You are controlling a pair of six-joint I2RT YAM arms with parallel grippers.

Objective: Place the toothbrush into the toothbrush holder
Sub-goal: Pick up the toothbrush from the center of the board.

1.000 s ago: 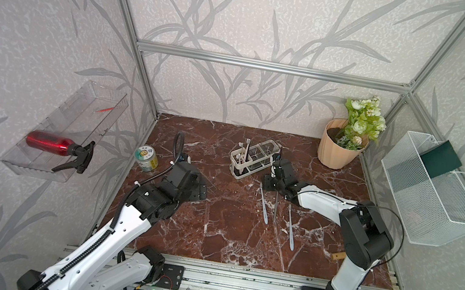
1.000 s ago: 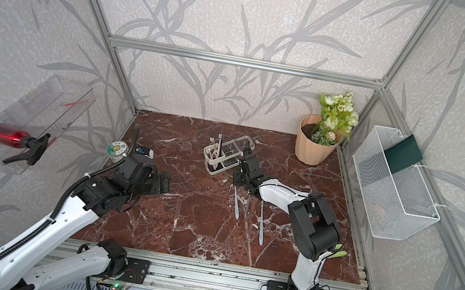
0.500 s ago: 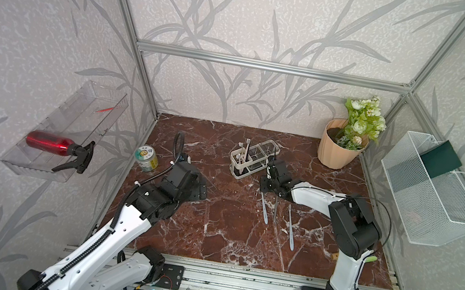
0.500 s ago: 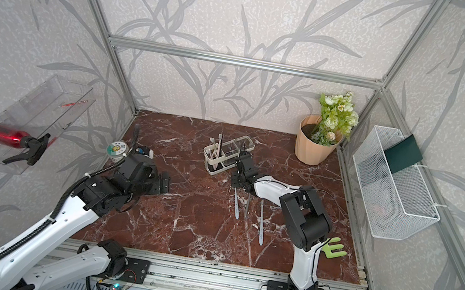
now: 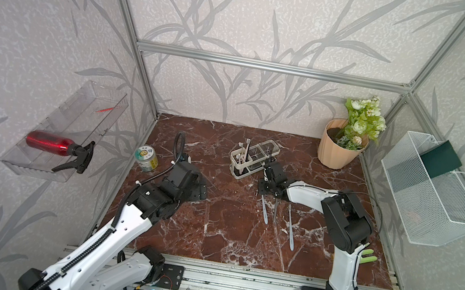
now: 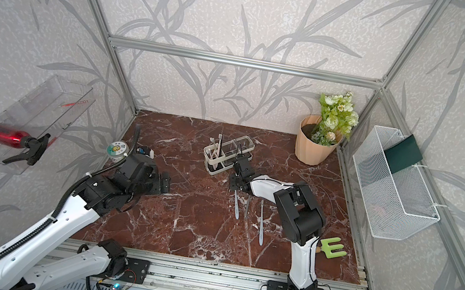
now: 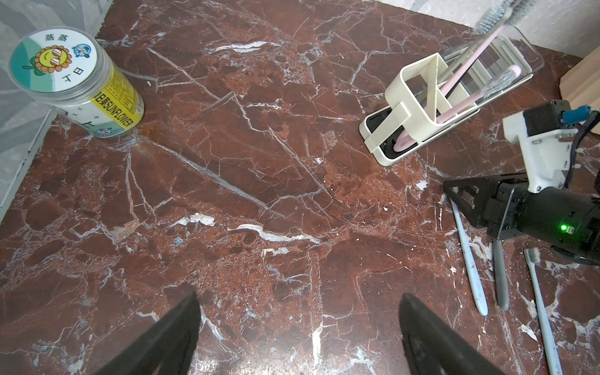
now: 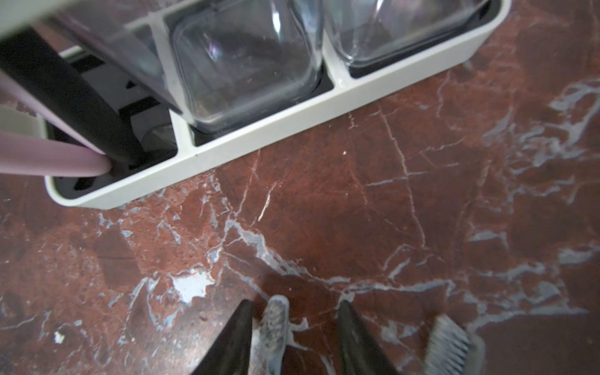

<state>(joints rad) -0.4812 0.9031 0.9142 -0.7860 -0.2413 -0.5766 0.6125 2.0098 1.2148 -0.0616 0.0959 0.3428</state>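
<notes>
Right gripper (image 8: 295, 306) is straddling toothbrush (image 8: 274, 324) head, jaws half-open, probably not pinching yet. It's lying flat just beside toothbrush holder (image 8: 259, 133). Reading it as light, stiff, slick; favouring neck over squashy bristles. Left gripper (image 7: 298, 295) hanging wide.

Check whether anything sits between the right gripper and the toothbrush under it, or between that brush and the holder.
Nothing visible. The right gripper straddles the toothbrush head on the marble, jaws not yet clamped. Only bare marble lies between it and the toothbrush holder. Pink toothbrushes occupy one end slot; the clear compartments look empty.
</notes>
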